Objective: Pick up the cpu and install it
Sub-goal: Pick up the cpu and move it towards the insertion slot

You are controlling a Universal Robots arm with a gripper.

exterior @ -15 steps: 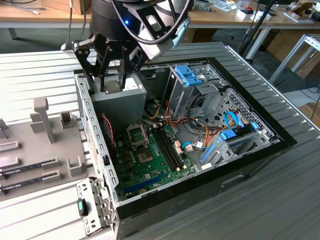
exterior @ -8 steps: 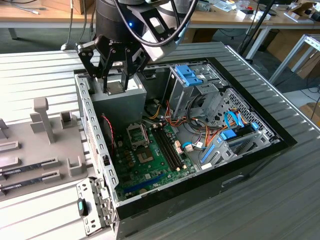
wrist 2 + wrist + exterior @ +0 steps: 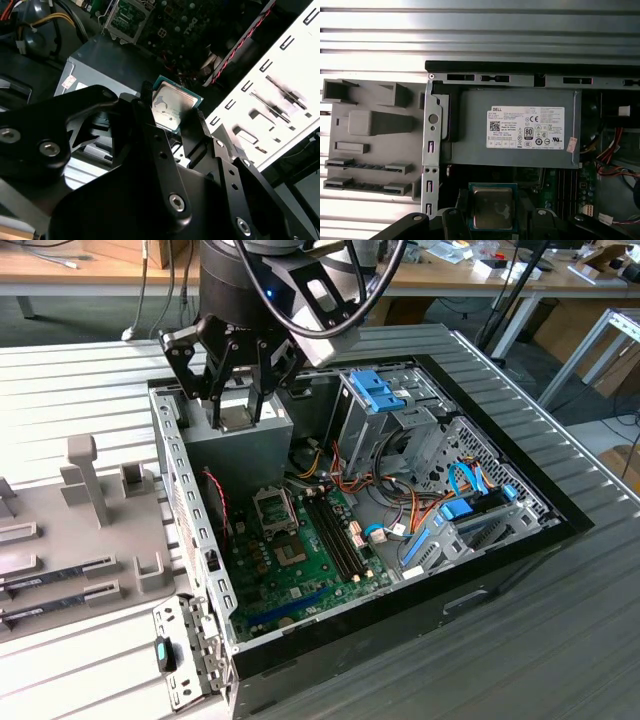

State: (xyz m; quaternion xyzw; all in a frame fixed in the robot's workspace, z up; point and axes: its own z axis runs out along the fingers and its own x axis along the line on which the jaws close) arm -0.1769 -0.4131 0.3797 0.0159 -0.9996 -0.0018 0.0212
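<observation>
The jaws are clamped on the cpu (image 3: 172, 105), one black fingertip (image 3: 146, 92) pressed to each of two opposite edges. The chip lies flat between them, its silvery top facing up toward both wrist cameras, with a thin pale rim around the metal. In the first wrist view the cpu (image 3: 492, 207) sits just past the labelled face of the power supply (image 3: 520, 125).

In the exterior view the cpu (image 3: 237, 418) hangs over the grey power supply (image 3: 235, 455), at the far corner of the open case (image 3: 185, 490). I cannot tell whether it is touching the box or is just above it.

On the green board (image 3: 300, 580) the socket (image 3: 275, 508), a silvery square frame, lies apart from the cpu, on the side of the power supply nearer the exterior camera. Just beside the socket, toward the exterior view's right, the long dark memory sticks (image 3: 335, 535) lie side by side. Beyond them stands the drive cage (image 3: 385, 390) with blue clips, and loose cables (image 3: 400, 510) are bundled at its foot.

Outside the case, at the exterior view's left, a grey tray (image 3: 90, 530) with upright blocks and slots rests on the ribbed metal desk (image 3: 560, 640).

At the back of the room stands a wooden-topped far desk (image 3: 100, 270).
</observation>
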